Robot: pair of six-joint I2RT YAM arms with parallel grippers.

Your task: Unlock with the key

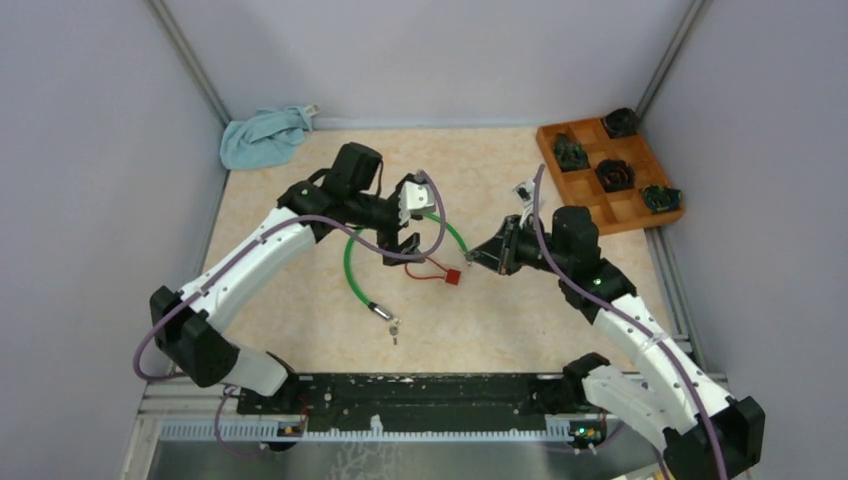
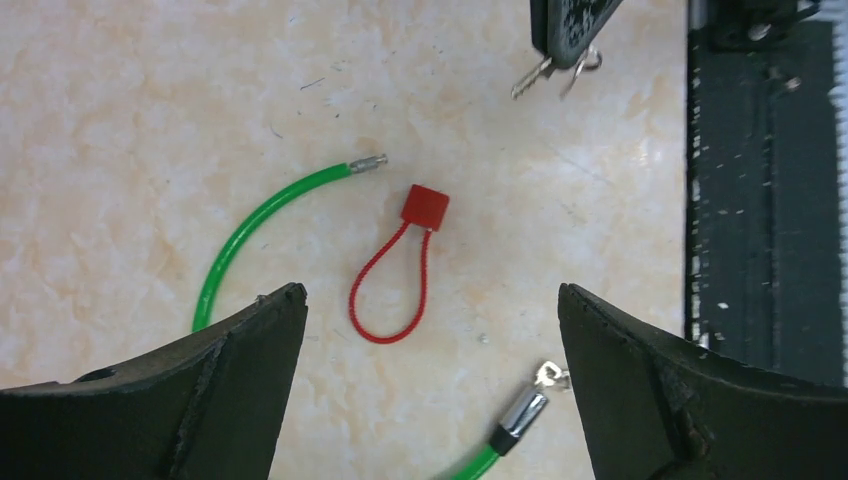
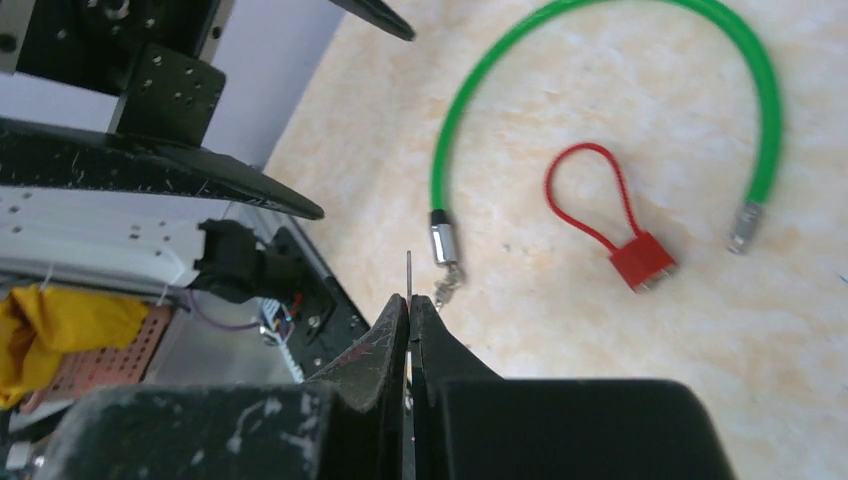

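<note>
Bolted at the near edge, the left arm (image 1: pixel 250 265) and right arm (image 1: pixel 640 330) reached inward over the pale, marbled table (image 1: pixel 500 320). An orange wooden tray (image 1: pixel 622 208) sat at the far right corner with dark objects in several compartments, and a crumpled blue cloth (image 1: pixel 262 138) lay at the far left corner. A green cable (image 2: pixel 246 224) with metal end fittings curved across the middle of the table. Inside that curve lay the red lock (image 2: pixel 425 207), a small square body with a thin red cord loop, flat on the table and touched by neither arm. The left gripper (image 2: pixel 430 295) hung above it with its jaws spread wide, the lock showing between them. The right gripper (image 3: pixel 409 305) was just to the right of the lock, off the table, its jaws pressed together on the small silver key (image 2: pixel 530 75), whose blade stuck out past the fingertips.
</note>
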